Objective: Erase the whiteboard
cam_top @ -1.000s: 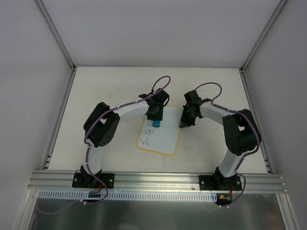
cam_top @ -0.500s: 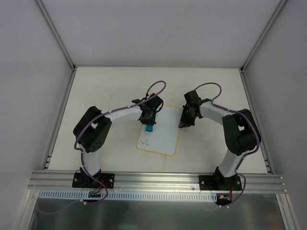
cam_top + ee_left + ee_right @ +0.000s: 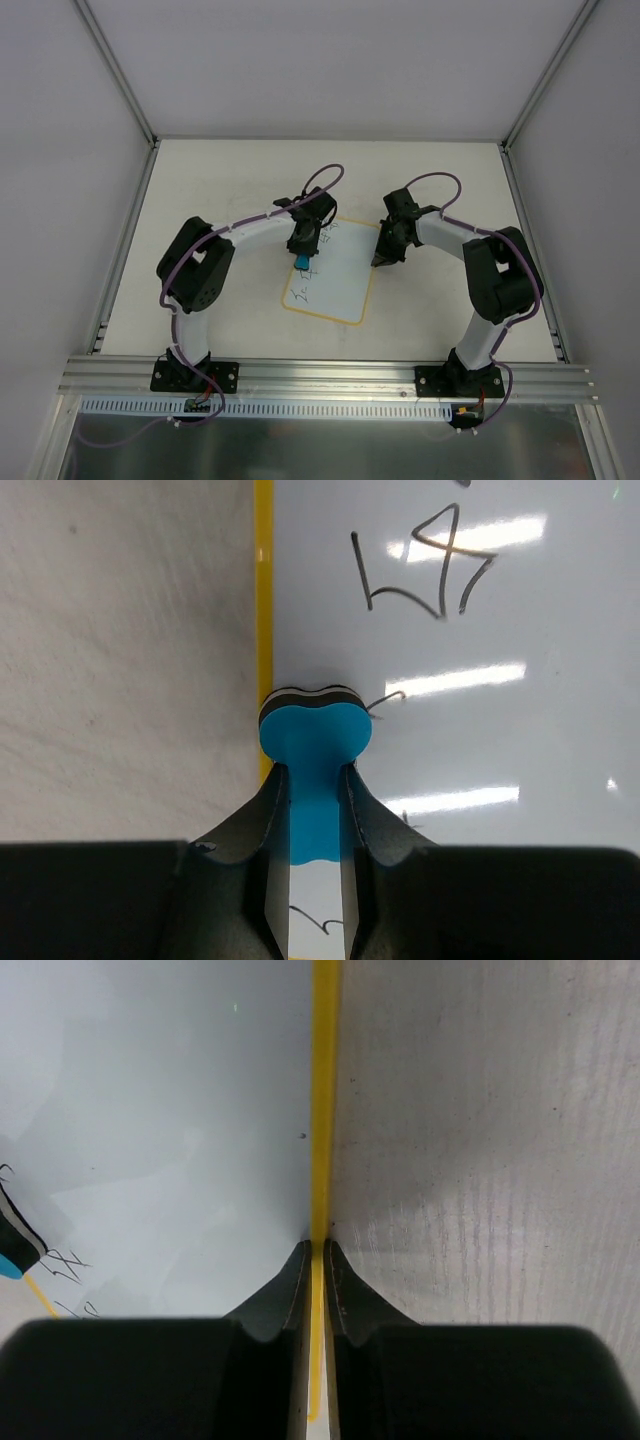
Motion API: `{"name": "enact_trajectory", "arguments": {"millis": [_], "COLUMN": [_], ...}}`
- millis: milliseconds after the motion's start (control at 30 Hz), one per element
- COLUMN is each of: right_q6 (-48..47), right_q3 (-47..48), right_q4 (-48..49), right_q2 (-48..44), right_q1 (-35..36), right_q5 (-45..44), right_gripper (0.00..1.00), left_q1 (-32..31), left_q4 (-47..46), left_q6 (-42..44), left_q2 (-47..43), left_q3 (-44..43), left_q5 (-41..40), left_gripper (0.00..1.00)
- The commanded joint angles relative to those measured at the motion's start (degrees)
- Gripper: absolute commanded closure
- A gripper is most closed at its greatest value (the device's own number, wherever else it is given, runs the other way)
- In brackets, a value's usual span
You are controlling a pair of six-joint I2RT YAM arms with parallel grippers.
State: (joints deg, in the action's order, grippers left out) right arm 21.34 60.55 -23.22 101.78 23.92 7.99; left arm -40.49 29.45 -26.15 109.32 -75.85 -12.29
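The whiteboard [image 3: 340,285] lies flat in the middle of the table, white with a yellow border and dark scribbles [image 3: 299,292] near its left side. My left gripper [image 3: 302,256] is shut on a blue eraser [image 3: 302,262], which is pressed down at the board's left edge. In the left wrist view the eraser [image 3: 315,735] sits between my fingers [image 3: 270,820], straddling the yellow border [image 3: 263,600], with scribbles [image 3: 420,570] ahead on the board [image 3: 500,780]. My right gripper [image 3: 381,260] is shut on the board's right yellow edge [image 3: 322,1110].
The off-white tabletop [image 3: 210,190] surrounds the board. Aluminium rails run along the left [image 3: 125,250] and right [image 3: 525,250] sides, and a rail [image 3: 320,375] crosses the near edge by the arm bases. Grey walls enclose the back.
My left gripper has slid the eraser left across the board, from its upper middle to its left edge. The right gripper has stayed on the right edge.
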Motion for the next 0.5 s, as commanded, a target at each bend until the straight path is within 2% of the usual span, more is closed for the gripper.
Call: {"name": "enact_trajectory", "arguments": {"millis": [0, 233, 333, 467], "right_q6": [-1.8, -1.9, -1.0, -0.4], "right_q3": [-0.8, 0.3, 0.4, 0.2], "right_q4": [-3.1, -3.1, -3.1, -3.1], "right_q2": [3.5, 4.3, 4.7, 4.4], "right_q1": [0.2, 0.6, 0.6, 0.6], "right_q5": [-4.4, -4.1, -4.0, -4.8], "right_gripper": [0.93, 0.93, 0.93, 0.93], "left_q1": [0.1, -3.5, -4.7, -3.8], "left_q4": [1.7, 1.8, 1.8, 1.8], "left_q6": [3.4, 5.3, 5.2, 4.6], "left_q2": [5.4, 12.1, 13.7, 11.5], "left_q3": [-6.3, -14.7, -14.9, -12.0], "left_q5": [2.2, 5.8, 6.1, 3.5], "left_gripper": [1.00, 1.00, 1.00, 1.00]}}
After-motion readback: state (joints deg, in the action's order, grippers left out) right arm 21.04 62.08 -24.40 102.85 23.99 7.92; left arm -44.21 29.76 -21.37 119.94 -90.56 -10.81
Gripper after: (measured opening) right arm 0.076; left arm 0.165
